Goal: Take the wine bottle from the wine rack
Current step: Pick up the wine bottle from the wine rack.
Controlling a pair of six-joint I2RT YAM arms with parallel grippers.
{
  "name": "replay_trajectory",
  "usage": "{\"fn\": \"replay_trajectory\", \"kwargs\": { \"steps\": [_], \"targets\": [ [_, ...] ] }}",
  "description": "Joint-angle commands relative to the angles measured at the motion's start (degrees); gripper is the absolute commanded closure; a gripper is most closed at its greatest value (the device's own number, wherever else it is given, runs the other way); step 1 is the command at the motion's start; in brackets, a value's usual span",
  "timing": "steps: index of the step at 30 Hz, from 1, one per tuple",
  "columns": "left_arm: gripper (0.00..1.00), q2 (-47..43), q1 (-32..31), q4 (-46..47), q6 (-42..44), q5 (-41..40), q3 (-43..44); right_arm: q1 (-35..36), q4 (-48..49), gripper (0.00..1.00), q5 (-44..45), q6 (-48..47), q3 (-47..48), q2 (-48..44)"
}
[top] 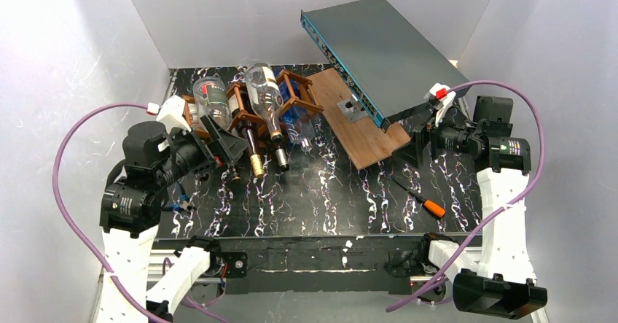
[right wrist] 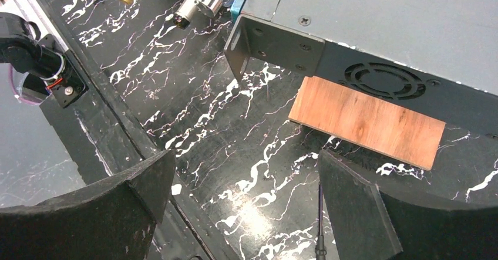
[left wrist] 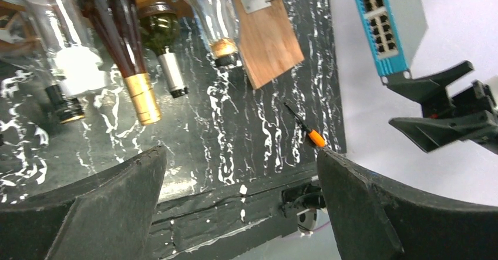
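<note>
The reddish-brown lattice wine rack [top: 297, 93] stands at the back left of the black marbled table. Several bottles lie in it, necks toward me: a clear bottle [top: 211, 98], a second clear bottle [top: 265, 93], and a dark bottle with a gold foil neck [top: 255, 159]. In the left wrist view the gold-necked bottle [left wrist: 136, 84], a green bottle with a silver neck [left wrist: 166, 60] and a clear bottle neck [left wrist: 222, 43] hang in from the top. My left gripper [top: 229, 146] is open and empty, just in front of the rack's left side. My right gripper [top: 409, 146] is open and empty at the right.
A flat wooden board [top: 357, 122] lies right of the rack, with a grey, blue-faced network switch [top: 379, 49] tilted over it. An orange-handled screwdriver [top: 421, 199] lies at front right. Blue-handled pliers [top: 182, 205] lie at front left. White walls enclose the table.
</note>
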Motion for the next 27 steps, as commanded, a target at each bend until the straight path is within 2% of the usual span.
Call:
{"fn": "replay_trajectory", "kwargs": {
  "steps": [1,7,16,21,22,27],
  "targets": [
    [0.01,3.4,-0.2,-4.5,2.6,-6.7,3.5,-0.2,-0.3,0.0,-2.0,0.0,1.4,0.3],
    [0.01,9.2,-0.3,-5.0,4.5,-13.0,6.4,-0.5,-0.4,0.0,-0.6,-0.2,0.2,0.5],
    [0.01,16.8,-0.3,-3.8,12.5,-21.4,7.9,-0.8,0.0,0.0,-1.0,-0.2,-1.2,1.5],
    [0.01,16.0,-0.7,3.7,13.0,-24.7,2.1,-0.9,1.0,0.0,-1.4,0.0,-1.7,1.8],
    [0.04,15.8,-0.8,5.0,13.2,-25.5,0.9,-0.9,1.6,0.0,-1.6,0.3,-1.9,1.7],
    [0.09,15.5,-0.8,8.1,13.3,-28.5,-3.9,-1.1,2.4,0.0,-1.6,0.8,-3.2,0.8]
  ]
}}
